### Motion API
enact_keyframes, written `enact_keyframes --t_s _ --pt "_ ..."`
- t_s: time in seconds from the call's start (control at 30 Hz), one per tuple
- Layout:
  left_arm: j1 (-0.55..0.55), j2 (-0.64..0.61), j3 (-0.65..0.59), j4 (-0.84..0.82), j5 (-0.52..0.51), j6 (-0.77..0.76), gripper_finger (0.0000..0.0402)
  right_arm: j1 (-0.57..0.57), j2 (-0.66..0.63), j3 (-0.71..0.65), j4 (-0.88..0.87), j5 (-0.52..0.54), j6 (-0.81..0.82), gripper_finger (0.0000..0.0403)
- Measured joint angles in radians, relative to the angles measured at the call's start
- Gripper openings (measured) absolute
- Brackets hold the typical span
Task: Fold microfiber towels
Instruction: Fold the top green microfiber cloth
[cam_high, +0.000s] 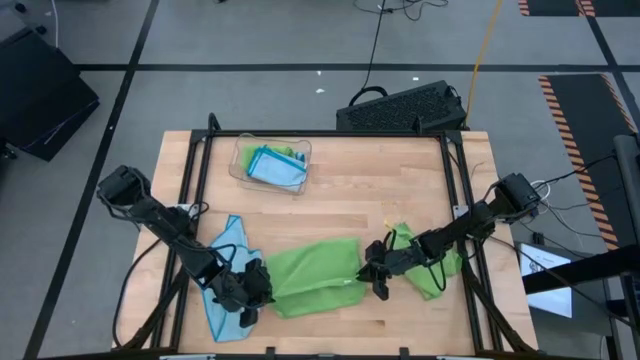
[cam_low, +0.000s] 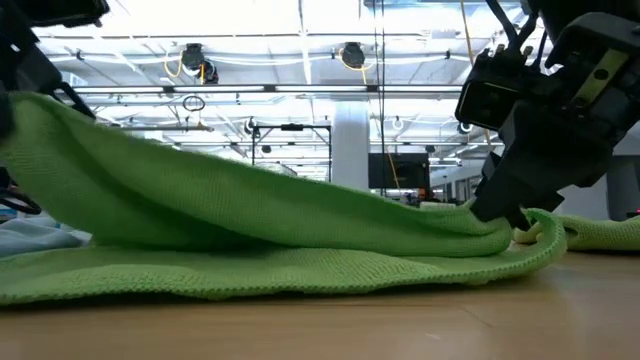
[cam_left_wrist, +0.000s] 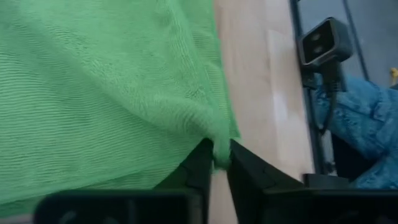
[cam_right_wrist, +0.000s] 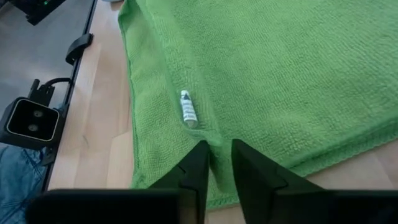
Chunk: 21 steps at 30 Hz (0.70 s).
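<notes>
Green towel (cam_high: 318, 272) lies at table's front middle, half folded. Left gripper (cam_high: 252, 285) and right gripper (cam_high: 374, 272) each pinch one end w/ narrow jaws, probably to keep both edges aligned while laying the fold.

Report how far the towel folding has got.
Done: folded blue towels lie in the clear tray. In hand: the left gripper and right gripper pinch opposite ends of a half-folded green towel. Left: a blue towel and another green towel lie unfolded.
</notes>
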Motion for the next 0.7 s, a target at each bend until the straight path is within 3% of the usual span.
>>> enact_keyframes --t_s 0.37,0.57,0.7 --pt "-0.041 0.0 0.0 0.079 -0.006 -0.01 0.0198 -0.002 -0.02 0.0 -0.018 -0.107 0.016 0.0123" --pt "-0.044 0.0 0.0 0.074 -0.029 0.015 0.023 0.004 -0.102 0.0 -0.139 -0.156 0.04 0.0148" --pt "-0.044 0.0 0.0 0.06 -0.115 0.06 0.0232 0.009 -0.15 0.0 -0.165 -0.125 0.02 0.0159"
